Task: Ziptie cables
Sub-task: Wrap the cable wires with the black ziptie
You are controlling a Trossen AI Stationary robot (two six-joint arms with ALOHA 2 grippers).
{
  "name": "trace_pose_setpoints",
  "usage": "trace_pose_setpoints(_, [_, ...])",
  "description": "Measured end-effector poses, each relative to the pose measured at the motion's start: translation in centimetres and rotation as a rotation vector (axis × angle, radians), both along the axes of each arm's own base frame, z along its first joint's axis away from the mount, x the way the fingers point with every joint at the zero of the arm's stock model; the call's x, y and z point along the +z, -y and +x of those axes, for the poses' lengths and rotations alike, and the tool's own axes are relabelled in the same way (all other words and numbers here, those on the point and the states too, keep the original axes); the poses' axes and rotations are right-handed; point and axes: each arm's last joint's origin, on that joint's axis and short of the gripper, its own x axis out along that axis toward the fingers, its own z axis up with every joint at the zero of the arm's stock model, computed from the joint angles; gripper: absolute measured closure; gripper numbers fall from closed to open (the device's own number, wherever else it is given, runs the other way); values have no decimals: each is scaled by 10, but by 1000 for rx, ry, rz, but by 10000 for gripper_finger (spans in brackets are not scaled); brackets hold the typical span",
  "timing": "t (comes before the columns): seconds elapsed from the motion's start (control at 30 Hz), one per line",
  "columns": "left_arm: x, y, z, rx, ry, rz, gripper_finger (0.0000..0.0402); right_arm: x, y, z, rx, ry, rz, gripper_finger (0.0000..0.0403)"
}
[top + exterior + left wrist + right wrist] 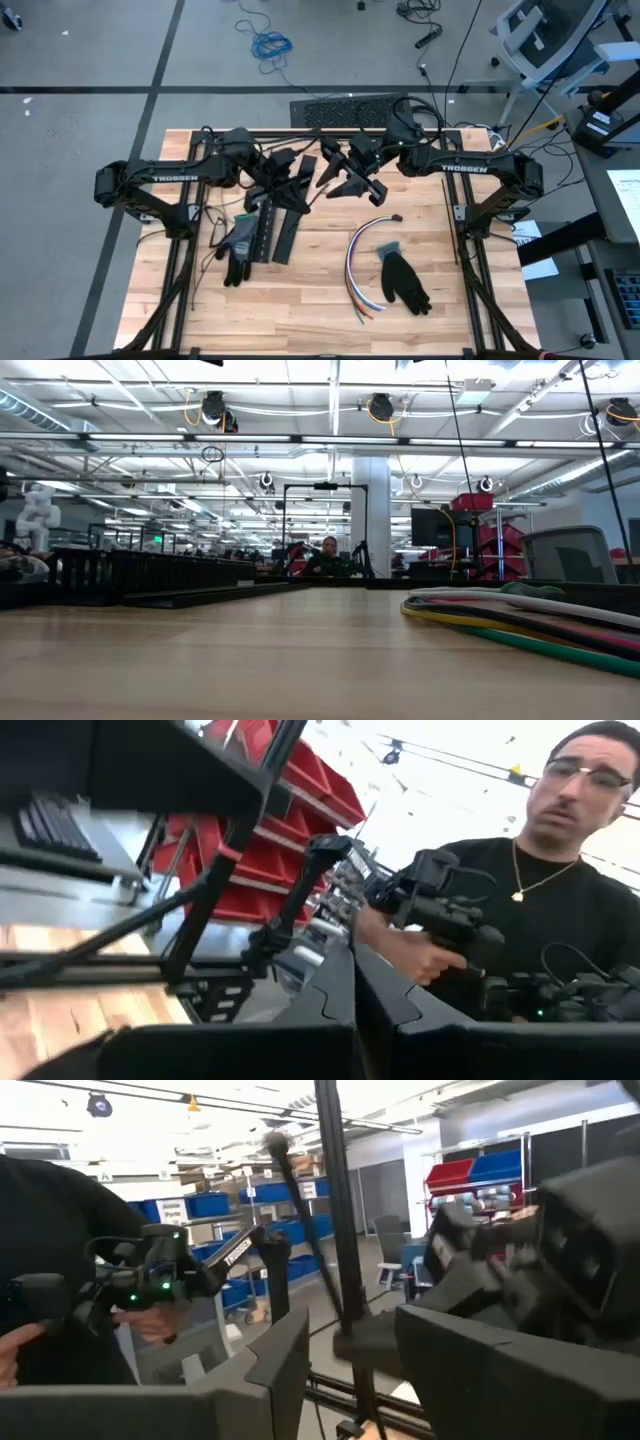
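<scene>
The cables (360, 262), a loose curved bundle of white, grey, orange, blue and green wires, lie on the wooden table right of centre; in the low view the cables (520, 622) are at the right. Both arms are raised over the table's far middle, tips facing each other. My left gripper (305, 180) (355, 1010) is shut. My right gripper (340, 180) (345, 1370) is open. A thin black strip (335, 1210) stands upright in front of the gap between the right fingers. My left gripper is shut, and I cannot tell whether it has the thin black strip between its fingers. My right gripper's fingers (280, 1370) stand on either side of the strip; whether they touch it I cannot tell.
One black slotted strip, one plain black strip and a dark glove (238, 248) lie left of centre. A second glove (405, 282) lies beside the cables. A keyboard (345, 108) sits past the far edge, and a person (540, 910) holds a control handle at the near edge.
</scene>
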Motion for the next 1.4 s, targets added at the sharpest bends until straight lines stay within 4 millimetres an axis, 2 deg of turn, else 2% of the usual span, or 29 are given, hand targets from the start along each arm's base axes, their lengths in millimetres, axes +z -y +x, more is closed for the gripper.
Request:
trace_pose_setpoints(0.2, [7, 2, -3, -59, -2, -46, 401, 4, 10, -3, -39, 51, -16, 257])
trace_pose_setpoints(0.4, [14, 15, -6, -158, 26, -56, 402, 4, 20, -5, -62, 52, -15, 257])
trace_pose_setpoints(0.6, [11, 18, -3, -170, 10, -60, 402, 6, 5, -3, -23, 87, -39, 257])
trace_pose_setpoints(0.73, [11, 13, -4, -166, 8, -53, 402, 6, -4, -2, -13, 117, -65, 257])
trace_pose_setpoints(0.93, [7, 9, -1, -157, -19, -69, 402, 8, -9, 2, -86, 174, -66, 257])
trace_pose_setpoints(1.1, [1, 8, 5, -159, -51, -81, 402, 6, -13, 5, -82, 191, -64, 257])
trace_pose_setpoints(1.4, [2, 9, 4, -172, -64, -92, 402, 12, -24, 3, -41, 243, -44, 257])
